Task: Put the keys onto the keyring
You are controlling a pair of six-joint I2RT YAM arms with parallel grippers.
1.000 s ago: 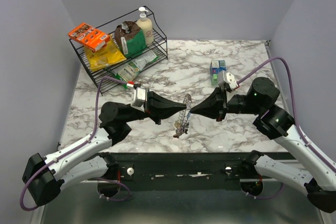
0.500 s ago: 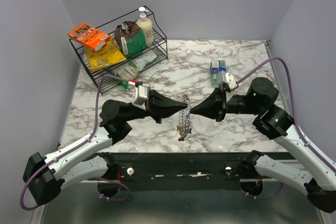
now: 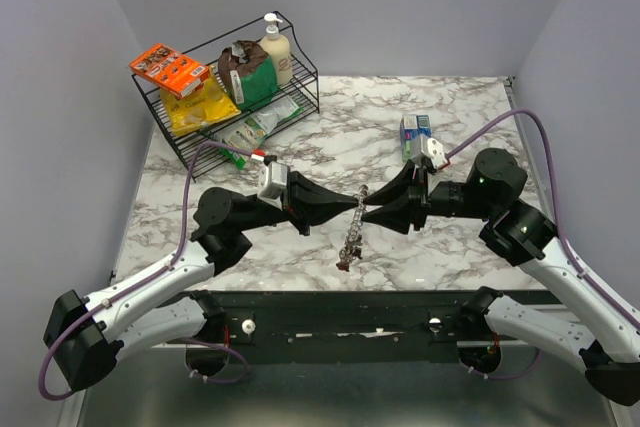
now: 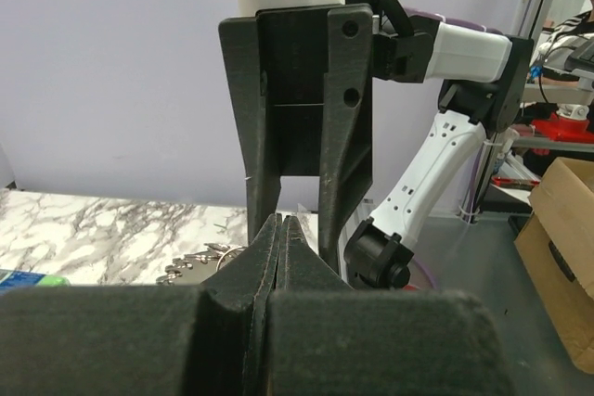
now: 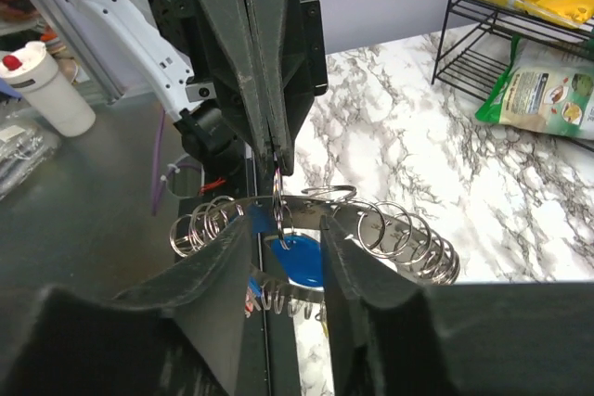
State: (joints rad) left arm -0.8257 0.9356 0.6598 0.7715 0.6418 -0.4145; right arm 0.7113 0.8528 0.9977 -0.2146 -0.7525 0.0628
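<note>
The keyring (image 3: 351, 233) is a silvery band strung with many small split rings and hangs edge-on between the two grippers above the marble table (image 3: 460, 107). My left gripper (image 3: 358, 203) is shut on one small split ring of it; in the right wrist view that ring (image 5: 278, 203) sits pinched in the left gripper's tips (image 5: 278, 159). My right gripper (image 5: 285, 224) is open, with one finger on each side of that ring. A blue key head (image 5: 302, 261) hangs under the band (image 5: 408, 229). The left wrist view shows shut jaws (image 4: 280, 222) and a bit of the keyring (image 4: 195, 264). Red and yellow keys cannot be made out.
A black wire rack (image 3: 300, 82) at the back left holds snack bags, an orange box (image 3: 168, 69) and a soap bottle (image 3: 275, 47). A small blue-green box (image 3: 414, 135) stands behind the right gripper. The table's front edge lies just below the keyring.
The left gripper has barely moved and still holds up the keyring. The two gripper tips have come together, with the right fingers now around the pinched ring.
</note>
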